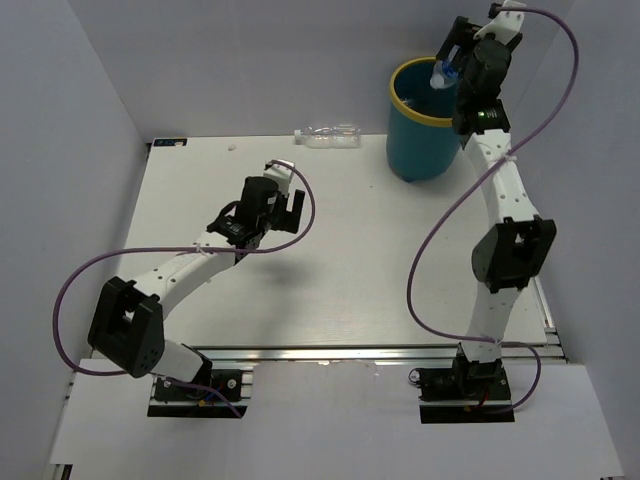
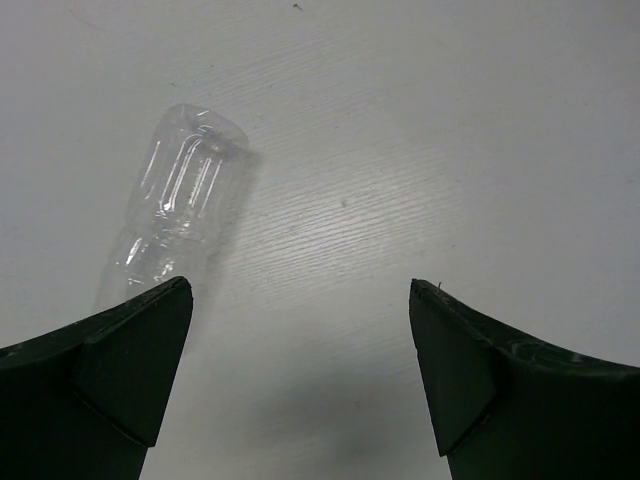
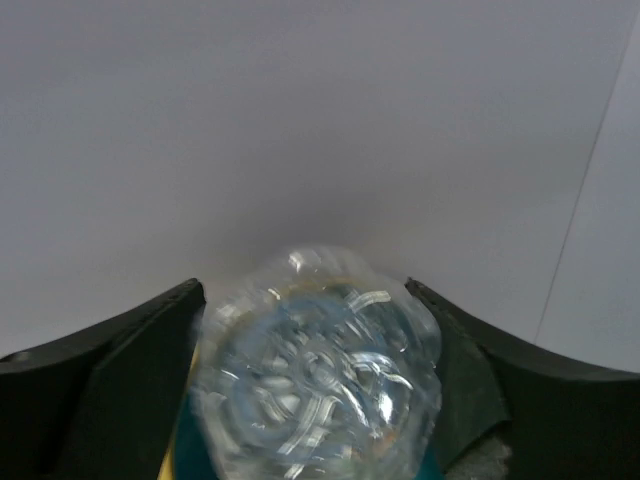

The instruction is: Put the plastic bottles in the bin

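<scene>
My right gripper hangs over the mouth of the teal bin with its yellow rim, at the back right. A clear plastic bottle sits base-up between its spread jaws, blurred while the fingers stay sharp, so it is slipping free. A sliver of the bin shows under it. Another clear bottle lies on its side at the table's back edge. My left gripper hovers open over mid-table; in the left wrist view a clear bottle lies just beyond the left fingertip, outside the open jaws.
White walls close in the table at the back and on both sides. The bin stands close to the back right corner. Purple cables loop off both arms.
</scene>
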Motion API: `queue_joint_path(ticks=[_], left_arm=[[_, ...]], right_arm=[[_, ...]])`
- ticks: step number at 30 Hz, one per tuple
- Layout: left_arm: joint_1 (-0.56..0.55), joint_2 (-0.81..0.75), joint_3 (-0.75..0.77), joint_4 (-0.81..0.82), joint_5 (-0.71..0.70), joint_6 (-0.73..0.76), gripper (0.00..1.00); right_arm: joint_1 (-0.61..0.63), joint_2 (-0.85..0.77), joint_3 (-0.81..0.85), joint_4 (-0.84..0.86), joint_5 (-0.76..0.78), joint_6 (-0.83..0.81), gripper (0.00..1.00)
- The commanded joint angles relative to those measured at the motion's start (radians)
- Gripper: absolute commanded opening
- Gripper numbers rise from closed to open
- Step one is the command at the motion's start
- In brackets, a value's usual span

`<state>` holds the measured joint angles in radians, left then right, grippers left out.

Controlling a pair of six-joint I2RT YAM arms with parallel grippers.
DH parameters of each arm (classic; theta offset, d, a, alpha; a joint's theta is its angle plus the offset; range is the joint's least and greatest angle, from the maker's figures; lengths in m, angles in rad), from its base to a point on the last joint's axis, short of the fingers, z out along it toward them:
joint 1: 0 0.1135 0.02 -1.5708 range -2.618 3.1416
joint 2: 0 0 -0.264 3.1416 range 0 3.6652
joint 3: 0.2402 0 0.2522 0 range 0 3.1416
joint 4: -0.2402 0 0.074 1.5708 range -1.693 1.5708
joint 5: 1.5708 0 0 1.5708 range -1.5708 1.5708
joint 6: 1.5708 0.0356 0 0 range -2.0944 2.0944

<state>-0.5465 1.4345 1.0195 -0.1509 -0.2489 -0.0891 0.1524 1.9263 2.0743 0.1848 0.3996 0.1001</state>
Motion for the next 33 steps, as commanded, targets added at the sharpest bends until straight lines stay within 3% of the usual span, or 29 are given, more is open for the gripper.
queue_joint_path(ticks=[1, 4, 9, 11, 12, 18, 20, 25, 29, 33], left_arm=[[0.034, 0.003, 0.056, -0.038, -0.006, 0.149, 0.98], [0.077, 0.026, 0.057, -0.056, -0.004, 0.155, 0.98], [0.154, 0.064, 0.06, -0.039, 0.074, 0.178, 0.98], [0.166, 0.092, 0.045, -0.026, 0.074, 0.221, 0.98], [0.18, 0.101, 0.037, -0.016, 0.085, 0.236, 0.98], [0.269, 0.227, 0.088, -0.03, 0.128, 0.241, 0.98], [0.304, 0.28, 0.114, -0.045, 0.164, 0.224, 0.98], [0.332, 0.394, 0.2, -0.102, 0.172, 0.21, 0.98], [0.333, 0.467, 0.232, -0.124, 0.203, 0.198, 0.98], [0.333, 0.459, 0.237, -0.118, 0.246, 0.173, 0.84]], right_arm=[[-0.025, 0.12, 0.177, -0.172, -0.023, -0.005, 0.89], [-0.022, 0.106, 0.212, -0.199, -0.137, -0.007, 0.89], [-0.022, -0.103, -0.001, -0.14, -0.289, 0.016, 0.89], [-0.02, -0.22, -0.08, -0.133, -0.443, 0.071, 0.89], [-0.017, -0.265, -0.192, -0.119, -0.526, 0.088, 0.89], [0.038, -0.619, -0.717, 0.014, -0.688, 0.174, 0.89], [0.053, -0.717, -0.825, 0.031, -0.699, 0.203, 0.89], [0.075, -0.837, -1.077, 0.11, -0.78, 0.378, 0.89], [0.076, -0.86, -1.152, 0.116, -0.837, 0.455, 0.89], [0.076, -0.862, -1.185, 0.088, -0.852, 0.461, 0.89]])
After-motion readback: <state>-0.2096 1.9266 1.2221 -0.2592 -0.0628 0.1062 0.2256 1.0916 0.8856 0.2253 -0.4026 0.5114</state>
